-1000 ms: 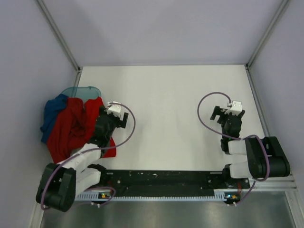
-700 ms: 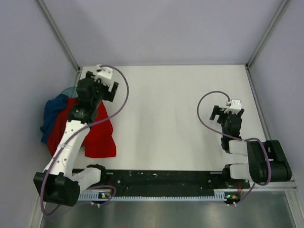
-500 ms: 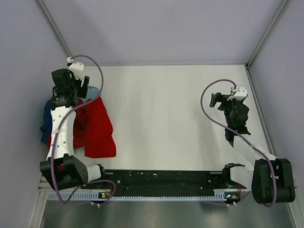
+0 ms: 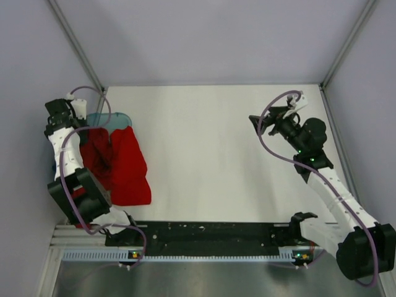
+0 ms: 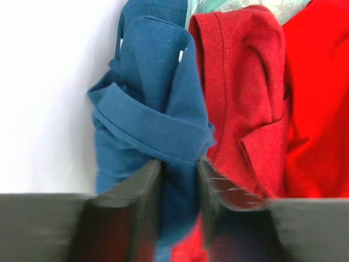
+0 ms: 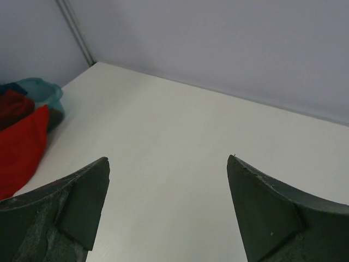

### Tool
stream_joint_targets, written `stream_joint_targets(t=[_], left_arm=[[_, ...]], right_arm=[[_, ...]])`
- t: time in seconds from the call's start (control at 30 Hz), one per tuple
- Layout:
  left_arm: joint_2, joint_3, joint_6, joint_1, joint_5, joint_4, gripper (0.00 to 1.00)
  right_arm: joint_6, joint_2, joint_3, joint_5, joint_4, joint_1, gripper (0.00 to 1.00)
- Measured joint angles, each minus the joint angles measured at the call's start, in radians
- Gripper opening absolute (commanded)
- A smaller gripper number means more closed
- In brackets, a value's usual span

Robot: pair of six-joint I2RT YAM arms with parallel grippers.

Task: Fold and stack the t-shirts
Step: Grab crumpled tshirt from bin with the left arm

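A crumpled blue t-shirt point(image 5: 147, 103) lies against a bright red t-shirt point(image 5: 305, 109) at the table's left edge. My left gripper point(image 5: 177, 166) has its jaws drawn in on a fold of the blue cloth, which fills the gap between them. From above, the left gripper point(image 4: 57, 112) sits at the far left, and the arm hides most of the blue shirt. The red t-shirt point(image 4: 124, 164) spreads out beside it. My right gripper point(image 4: 256, 122) hangs open over bare table, nothing between its fingers point(image 6: 82, 202).
A translucent teal basket point(image 4: 110, 117) lies tipped behind the red shirt, and it also shows in the right wrist view as the basket point(image 6: 43, 90). Walls and aluminium posts close in the table point(image 4: 216, 136) on three sides. The arm bases stand along the near edge.
My left arm swung from over the red shirt out to the far left, and its jaws narrowed on the blue cloth. My right arm stretched up and left toward the table's middle.
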Motion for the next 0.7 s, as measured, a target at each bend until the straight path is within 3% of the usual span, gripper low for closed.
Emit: stream_joint_targets(t=[0.03, 0.4, 0.5, 0.63, 0.7], left_arm=[[0.007, 0.004, -0.003, 0.001, -0.002, -0.002, 0.0], [-0.032, 0.148, -0.038, -0.019, -0.018, -0.034, 0.0], [-0.105, 0.228, -0.034, -0.115, -0.08, -0.027, 0.0], [-0.282, 0.262, -0.021, -0.323, -0.171, 0.111, 0.0], [-0.351, 0.318, -0.034, -0.365, -0.192, 0.147, 0.0]], right_arm=[[0.003, -0.006, 0.0, -0.008, -0.011, 0.003, 0.86], [0.024, -0.091, -0.019, -0.042, -0.027, 0.01, 0.85], [0.033, -0.089, -0.019, -0.048, -0.024, 0.032, 0.85], [0.031, -0.067, -0.017, -0.056, -0.017, 0.101, 0.85], [0.026, -0.04, -0.005, -0.063, -0.026, 0.146, 0.85]])
